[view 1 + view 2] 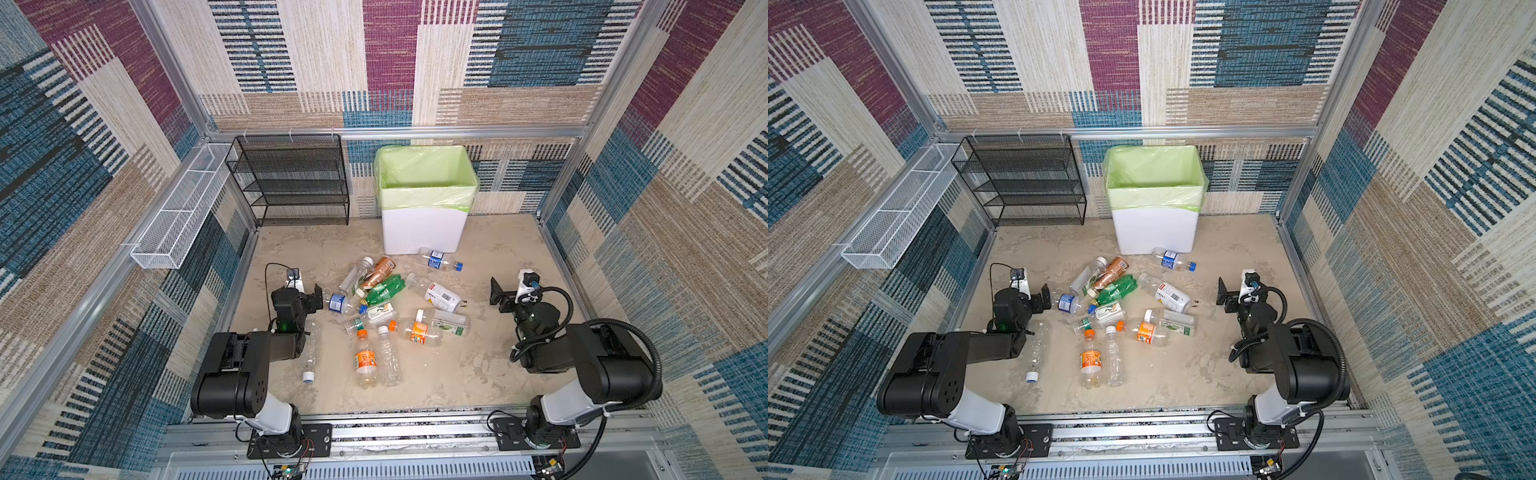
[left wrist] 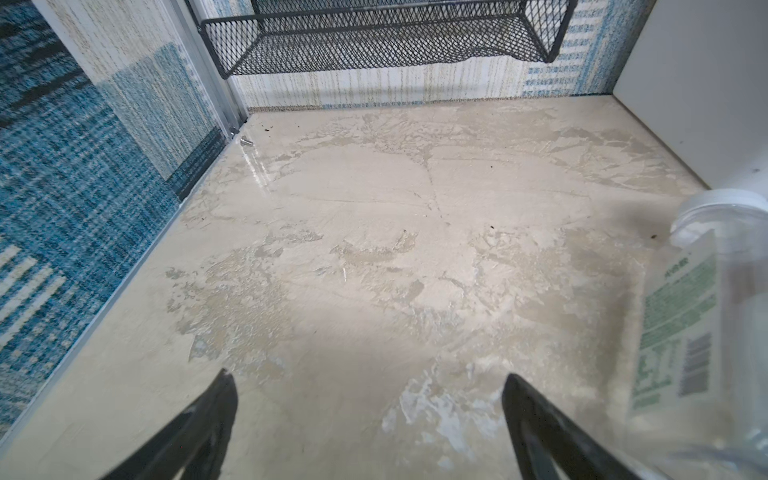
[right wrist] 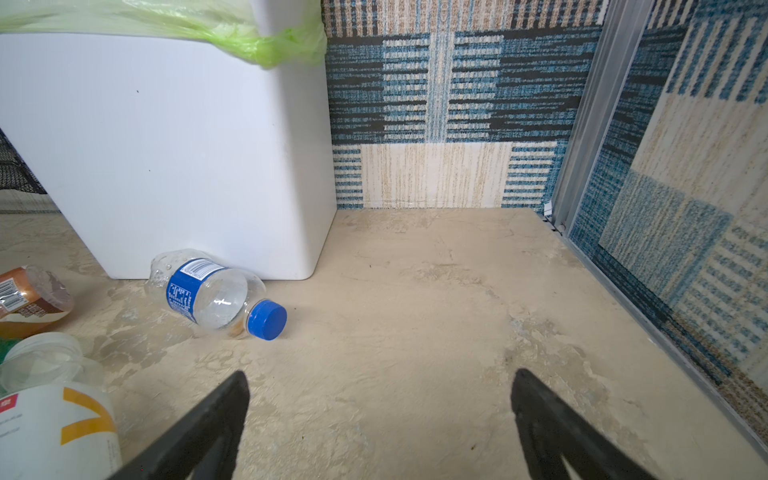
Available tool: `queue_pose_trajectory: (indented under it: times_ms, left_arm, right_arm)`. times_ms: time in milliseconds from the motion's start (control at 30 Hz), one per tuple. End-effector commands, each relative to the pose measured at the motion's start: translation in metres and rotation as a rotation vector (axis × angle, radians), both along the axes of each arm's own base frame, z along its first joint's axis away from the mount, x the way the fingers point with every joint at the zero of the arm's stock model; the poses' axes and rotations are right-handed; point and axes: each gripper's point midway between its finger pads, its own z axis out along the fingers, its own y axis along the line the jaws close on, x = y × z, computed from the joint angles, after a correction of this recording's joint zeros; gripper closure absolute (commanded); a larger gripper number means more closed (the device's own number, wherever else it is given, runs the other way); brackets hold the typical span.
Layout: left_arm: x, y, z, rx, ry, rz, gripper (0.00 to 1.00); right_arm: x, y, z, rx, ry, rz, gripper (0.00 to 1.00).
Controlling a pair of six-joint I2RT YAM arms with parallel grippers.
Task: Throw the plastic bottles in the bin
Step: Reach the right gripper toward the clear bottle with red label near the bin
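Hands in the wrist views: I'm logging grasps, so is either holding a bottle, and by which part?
Nothing is held. The left hand and right hand are both open, only bare floor in each gap; the plastic bottles lie loose.

Clear, glossy plastic bottles [image 1: 390,365] on a mottled, stone-look floor [image 1: 478,374]. At twelve o'clock the bin [image 1: 424,232], smooth white plastic, with a filmy green liner [image 1: 424,197]. Black metal mesh rack [image 1: 291,183] at eleven. Woven cloth walls [image 1: 415,62].

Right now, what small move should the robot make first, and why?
Probably swing the open, empty right gripper toward the blue-capped bottle lying alone at the foot of the bin; it sits apart from the pile, so nothing crowds the jaws.
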Motion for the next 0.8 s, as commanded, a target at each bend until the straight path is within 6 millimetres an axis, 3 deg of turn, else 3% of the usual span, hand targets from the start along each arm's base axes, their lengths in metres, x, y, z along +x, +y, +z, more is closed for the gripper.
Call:
queue_pose_trajectory:
  times_ms: [0,167,267,367,467,567,767]
  left_arm:
    - [0.003,-0.004,0.002,-0.034,-0.007,-0.016,0.01]
    - [0.003,-0.004,0.002,-0.035,-0.008,-0.018,0.04]
    - [0.001,-0.001,0.007,-0.032,-0.026,-0.001,0.15]
    - [-0.005,0.01,0.031,-0.039,-0.026,0.071,0.16]
    - [-0.009,0.025,0.059,-0.054,-0.023,0.177,0.22]
    - [0.0,0.014,0.098,-0.159,-0.04,0.149,0.25]
    - [0.01,-0.028,0.161,-0.295,0.045,-0.044,0.24]
  right_arm:
    - [0.001,0.002,0.008,0.013,-0.03,0.014,0.01]
    - [0.001,0.002,0.009,0.013,-0.031,0.013,0.02]
    - [0.008,0.0,0.012,0.015,-0.011,0.004,0.1]
    - [0.034,-0.011,0.021,0.029,0.089,-0.057,0.14]
    - [0.054,-0.01,0.032,0.054,0.17,-0.048,0.16]
    - [0.065,0.01,0.033,0.139,0.268,0.035,0.19]
    - [0.057,0.087,0.028,0.043,0.463,0.251,0.18]
